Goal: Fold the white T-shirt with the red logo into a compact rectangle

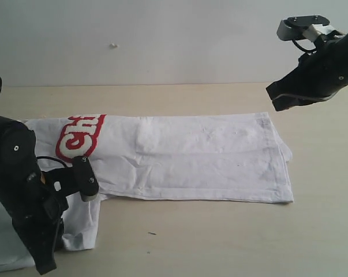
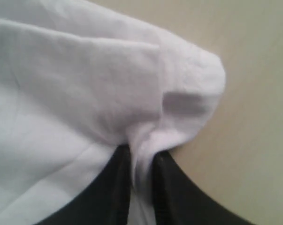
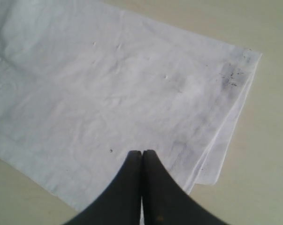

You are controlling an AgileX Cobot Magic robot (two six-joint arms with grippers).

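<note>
Where left arm (image 1: 18, 190) overlaps white T-shirt (image 1: 208, 161), red logo (image 1: 78, 135) beside it, tan table (image 1: 220, 242).

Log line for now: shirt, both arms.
shirt: white T-shirt folded into long band, red logo partly visible | left gripper: jaws shut on shirt fabric, logo end | right gripper: jaws shut, empty, above hem end

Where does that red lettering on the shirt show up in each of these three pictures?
Exterior view: the red logo is at the left, on the white T-shirt; only part of it shows.
Left wrist view: not in it, only white cloth.
Right wrist view: not in it, only plain white cloth.
Shared landmark: the white T-shirt lying on the tan table.
</note>
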